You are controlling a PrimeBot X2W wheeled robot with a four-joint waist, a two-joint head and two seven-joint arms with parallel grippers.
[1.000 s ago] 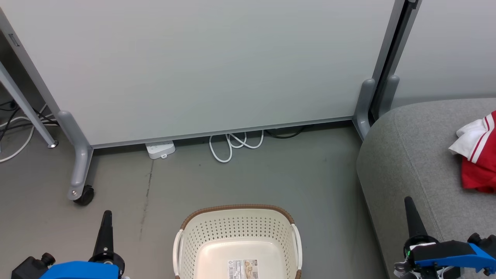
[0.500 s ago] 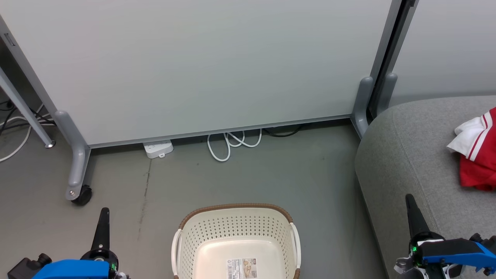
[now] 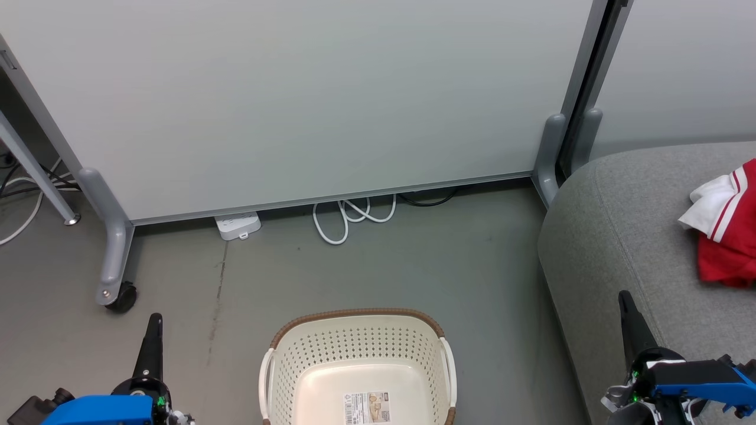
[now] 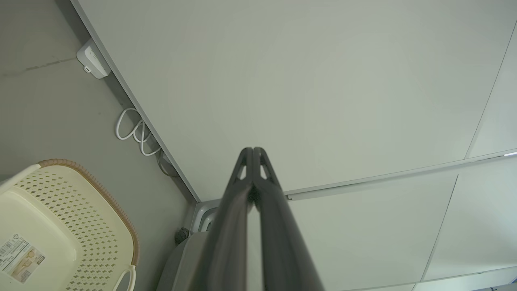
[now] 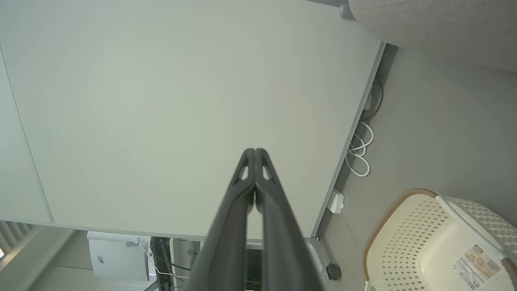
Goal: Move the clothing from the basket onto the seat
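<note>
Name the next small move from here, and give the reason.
Probably nothing beyond parking the arms. The basket shows a bare bottom and a paper label, no fabric, and the red clothing lies on the seat at the right. The left gripper and right gripper are both shut on nothing, clear of the basket. The job looks done.

Plastic, paper and cloth
The basket (image 3: 354,345) is smooth perforated plastic with a paper label (image 3: 366,407); the seat (image 3: 614,236) is matt grey cloth.
</note>
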